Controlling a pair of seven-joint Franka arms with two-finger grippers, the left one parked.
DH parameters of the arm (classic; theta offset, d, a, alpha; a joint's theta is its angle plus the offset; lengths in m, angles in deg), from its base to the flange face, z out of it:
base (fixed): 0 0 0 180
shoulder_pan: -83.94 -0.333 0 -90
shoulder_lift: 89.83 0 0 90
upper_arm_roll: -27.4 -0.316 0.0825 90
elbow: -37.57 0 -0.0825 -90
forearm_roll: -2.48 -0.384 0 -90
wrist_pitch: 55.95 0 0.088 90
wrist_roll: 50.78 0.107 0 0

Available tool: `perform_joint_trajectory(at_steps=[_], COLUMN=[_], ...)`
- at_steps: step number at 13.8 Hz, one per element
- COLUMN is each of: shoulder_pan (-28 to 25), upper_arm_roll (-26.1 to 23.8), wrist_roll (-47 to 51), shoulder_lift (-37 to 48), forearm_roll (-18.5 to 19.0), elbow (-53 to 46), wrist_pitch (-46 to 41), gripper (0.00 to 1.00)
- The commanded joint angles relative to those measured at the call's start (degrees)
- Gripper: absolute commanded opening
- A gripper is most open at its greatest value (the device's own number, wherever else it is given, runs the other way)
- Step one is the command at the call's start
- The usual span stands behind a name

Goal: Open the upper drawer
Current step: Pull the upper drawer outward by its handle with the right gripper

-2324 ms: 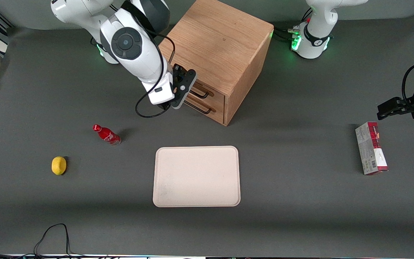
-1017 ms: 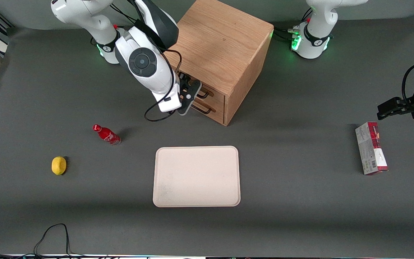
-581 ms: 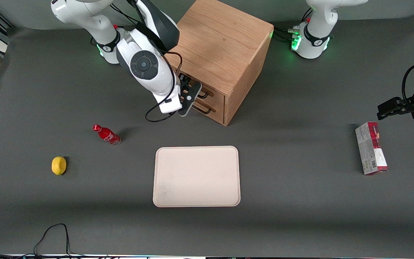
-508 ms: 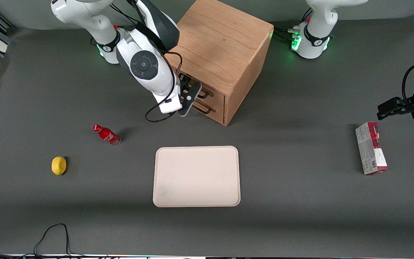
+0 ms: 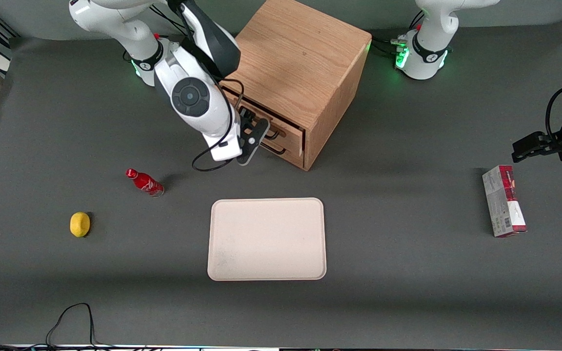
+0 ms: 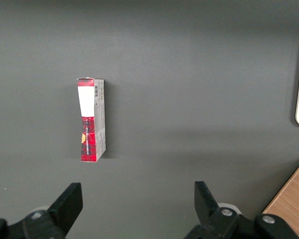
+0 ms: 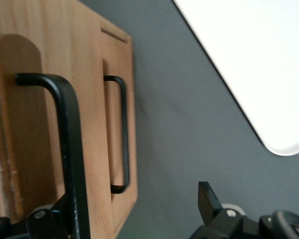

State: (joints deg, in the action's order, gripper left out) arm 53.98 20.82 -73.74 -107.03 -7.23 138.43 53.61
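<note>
The wooden cabinet [image 5: 295, 58] stands at the back of the table. Its upper drawer [image 5: 288, 129] sticks out a little from the cabinet face, above the lower drawer [image 5: 288, 148]. My right gripper [image 5: 254, 131] is at the upper drawer's black bar handle [image 5: 272, 130], in front of the drawer. In the right wrist view the gripper [image 7: 134, 204] is open with its fingers wide apart. The upper handle [image 7: 70, 149] runs close beside one finger, and the other finger [image 7: 207, 199] is well clear of it. The lower drawer's handle [image 7: 123, 134] shows beside it.
A beige tray [image 5: 266, 239] lies nearer the front camera than the cabinet; it also shows in the right wrist view [image 7: 249, 64]. A red bottle [image 5: 144, 182] and a lemon [image 5: 80, 224] lie toward the working arm's end. A red and grey box [image 5: 504, 207] lies toward the parked arm's end.
My gripper moved in to the upper drawer's handle, then drew back a little toward the working arm's end. The upper drawer has come out slightly from the cabinet.
</note>
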Motion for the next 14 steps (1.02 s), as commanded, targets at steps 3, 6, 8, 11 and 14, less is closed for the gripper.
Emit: perform_joint_trajectory(at_steps=[3, 6, 8, 11, 14], shoulder_pan=[0.3, 0.3, 0.2, 0.2, 0.3], upper_arm_roll=[1.6, 2.8, 4.2, 5.4, 5.6], wrist_roll=[-0.4, -0.4, -0.4, -0.6, -1.6], shoulder_lift=[-3.6, -3.9, -3.9, -4.8, -5.9], forearm_roll=[2.2, 2.2, 2.2, 4.0, 4.9], elbow=[-5.3, -6.3, -7.0, -9.0, -10.4], wrist_pitch=[-1.0, -1.3, -1.3, -2.4, -2.3], gripper=[1.00, 1.00, 1.00, 1.00, 1.00])
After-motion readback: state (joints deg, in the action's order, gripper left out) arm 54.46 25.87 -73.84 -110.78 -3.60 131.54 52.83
